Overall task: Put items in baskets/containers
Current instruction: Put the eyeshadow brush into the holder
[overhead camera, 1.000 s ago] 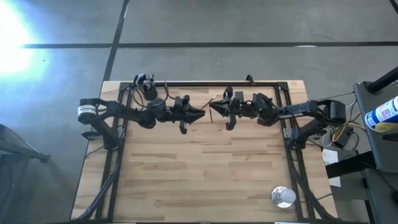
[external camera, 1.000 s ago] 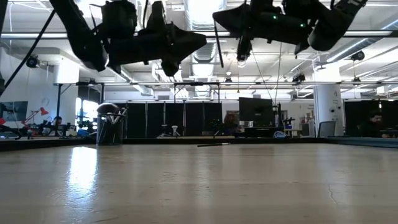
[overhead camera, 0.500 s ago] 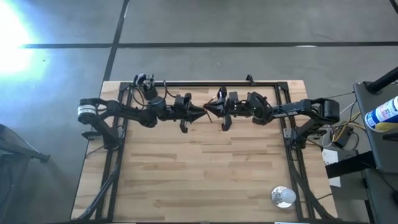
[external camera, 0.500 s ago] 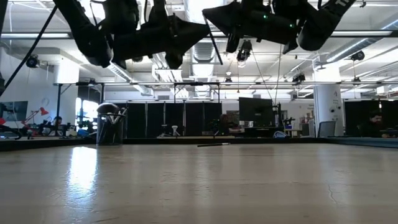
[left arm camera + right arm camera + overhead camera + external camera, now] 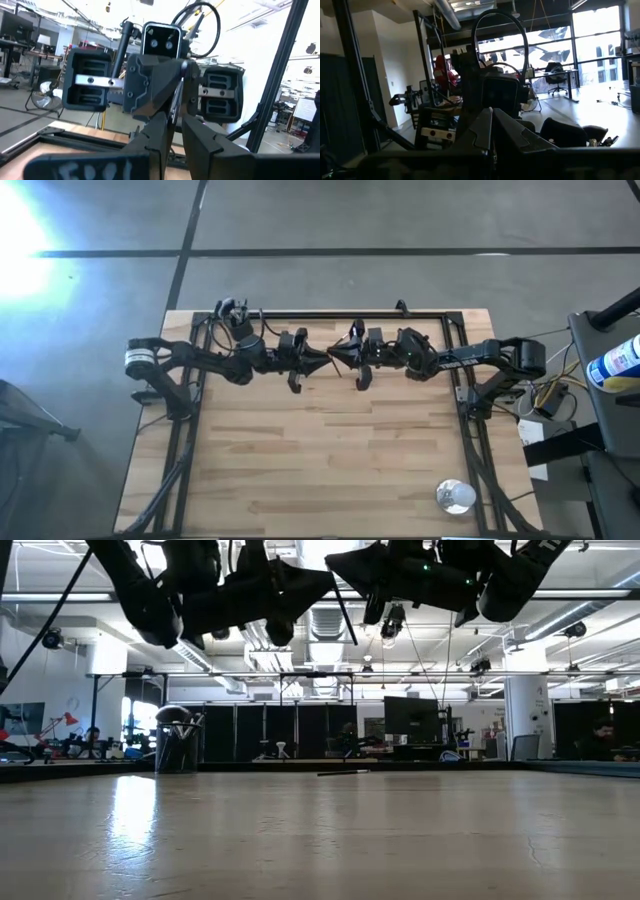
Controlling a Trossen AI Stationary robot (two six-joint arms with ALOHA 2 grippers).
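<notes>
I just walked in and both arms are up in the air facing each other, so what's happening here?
The two arms meet nose to nose above the far middle of the table. The right gripper is shut on a slim makeup brush, which hangs slanting down from it, and the left gripper sits open right in front of it, looking like a handover. The black cup, already holding brushes, stands at the far left edge. One more brush lies on the table, and a shiny silver round object sits at the near right.

My high camera looks straight down on the whole worktop; the low one sits at its surface, facing the room. Each wrist camera faces the other arm close up — both arms show in all four views.
</notes>
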